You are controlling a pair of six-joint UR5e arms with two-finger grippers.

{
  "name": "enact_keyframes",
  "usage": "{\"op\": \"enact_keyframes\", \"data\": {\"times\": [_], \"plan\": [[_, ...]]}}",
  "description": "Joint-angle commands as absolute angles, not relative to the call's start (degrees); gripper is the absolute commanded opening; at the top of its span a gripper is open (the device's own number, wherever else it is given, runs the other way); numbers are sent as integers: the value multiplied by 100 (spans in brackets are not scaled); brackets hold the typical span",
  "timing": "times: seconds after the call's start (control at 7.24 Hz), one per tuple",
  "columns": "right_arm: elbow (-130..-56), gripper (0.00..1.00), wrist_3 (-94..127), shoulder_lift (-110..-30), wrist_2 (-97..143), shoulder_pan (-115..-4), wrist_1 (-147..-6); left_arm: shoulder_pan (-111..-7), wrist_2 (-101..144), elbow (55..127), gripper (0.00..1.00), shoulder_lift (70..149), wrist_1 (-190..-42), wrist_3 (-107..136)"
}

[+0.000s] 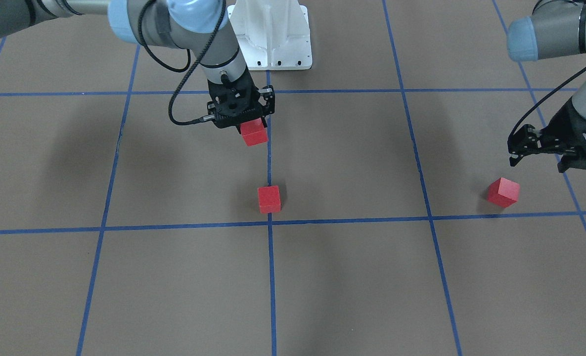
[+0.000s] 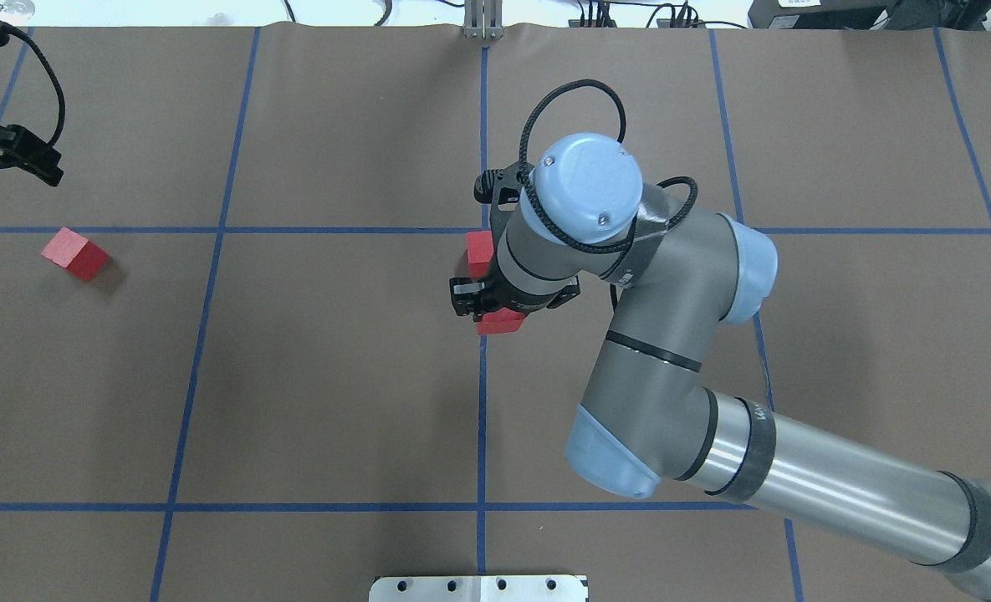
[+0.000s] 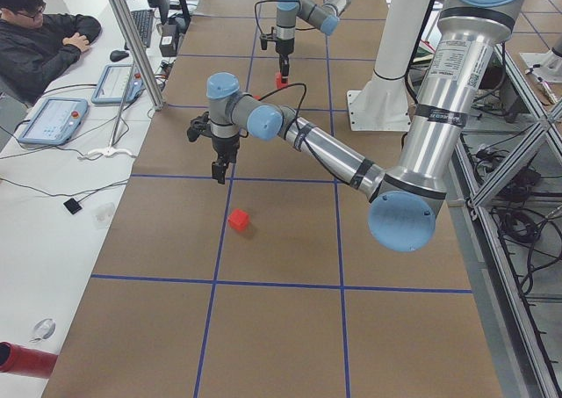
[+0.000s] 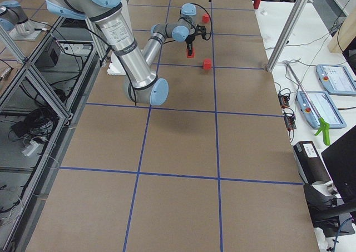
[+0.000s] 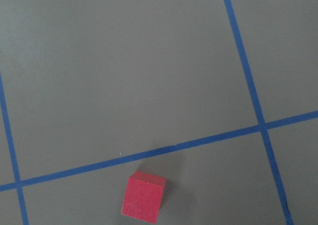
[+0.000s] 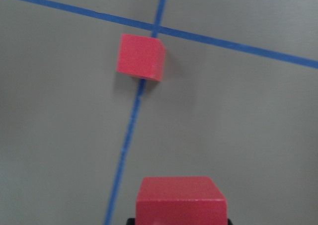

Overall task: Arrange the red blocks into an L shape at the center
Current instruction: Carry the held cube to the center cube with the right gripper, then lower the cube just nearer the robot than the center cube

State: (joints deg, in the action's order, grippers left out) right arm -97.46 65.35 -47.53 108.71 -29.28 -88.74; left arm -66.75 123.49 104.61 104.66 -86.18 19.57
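Right gripper (image 1: 249,124) is seen clenched on one of the red blocks, the held block (image 1: 253,133). In the right wrist view the held block (image 6: 181,200) fills the bottom edge. It is held clear of the table (image 1: 352,277).

The centre block (image 1: 269,199) rests on the paper, set over a blue grid line (image 2: 482,401). In the overhead view it lies just at 6 o'clock of the line crossing (image 2: 484,230). In that view the held block (image 2: 499,322) is found at about 6 o'clock of the centre block (image 2: 479,252), near but apart.

The far block (image 2: 75,253) is noted at 9 o'clock of the centre block, well apart and turned askew to the grid. It shows alone in the left wrist view (image 5: 144,196), just below a blue line.

Left gripper (image 1: 537,162) hangs near the far block (image 1: 503,192), at about 11 o'clock of it in the overhead view (image 2: 39,167). Its jaws are spread and nothing is held.
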Motion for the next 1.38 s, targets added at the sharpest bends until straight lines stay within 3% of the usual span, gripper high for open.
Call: {"op": "enact_keyframes", "data": {"times": [0.0, 0.28, 1.24], "plan": [[-9004, 0, 6872, -4440, 10189, -2734, -8641, -6671, 12349, 10441, 100, 10468, -8622, 1969], [-8456, 0, 7163, -4263, 10099, -2733, -8359, -6671, 12357, 10433, 100, 10485, -8736, 2013], [-8148, 0, 7128, -4289, 9817, -2742, -8095, -6697, 12357, 10380, 100, 10529, -8736, 2030]]}}
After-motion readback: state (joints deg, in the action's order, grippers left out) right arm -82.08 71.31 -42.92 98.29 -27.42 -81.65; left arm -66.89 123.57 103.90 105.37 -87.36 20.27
